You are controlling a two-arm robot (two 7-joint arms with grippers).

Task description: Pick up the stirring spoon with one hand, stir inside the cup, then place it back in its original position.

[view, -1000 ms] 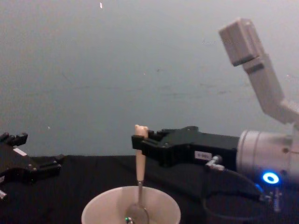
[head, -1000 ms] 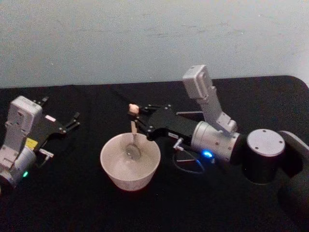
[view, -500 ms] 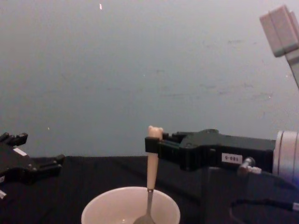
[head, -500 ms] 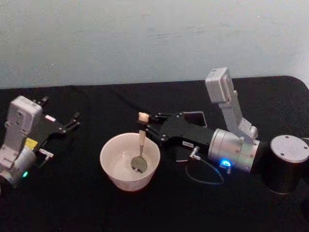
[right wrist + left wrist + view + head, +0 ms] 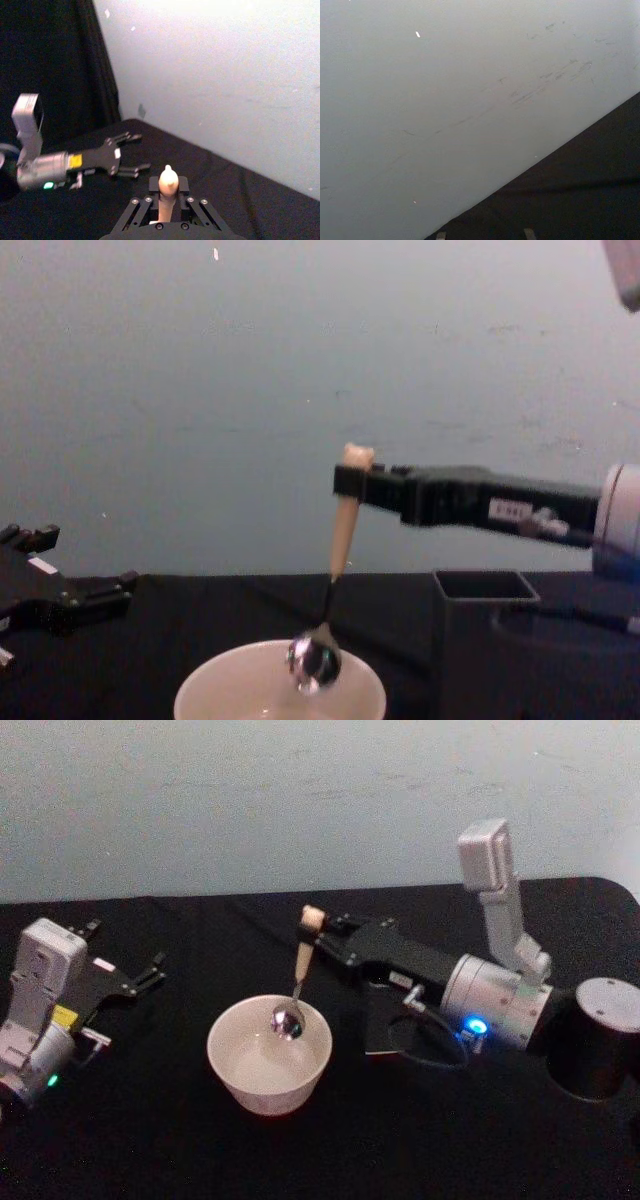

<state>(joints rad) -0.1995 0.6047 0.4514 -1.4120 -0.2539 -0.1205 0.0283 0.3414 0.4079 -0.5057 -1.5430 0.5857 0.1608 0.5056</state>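
Chest view shows you the right gripper (image 5: 350, 482) clamped on the stirring spoon (image 5: 341, 528) over the cup (image 5: 215, 697), left gripper (image 5: 142, 151) parked, fingers apart.

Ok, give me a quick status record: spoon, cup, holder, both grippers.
spoon: stirring spoon tilted, its metal bowl at about rim height over the cup
cup: cup upright, under the spoon
holder: dark grey holder right of the cup, nothing sticking out of it
right gripper: right gripper shut on the handle just below the bear head
left gripper: left gripper open, parked left of the cup
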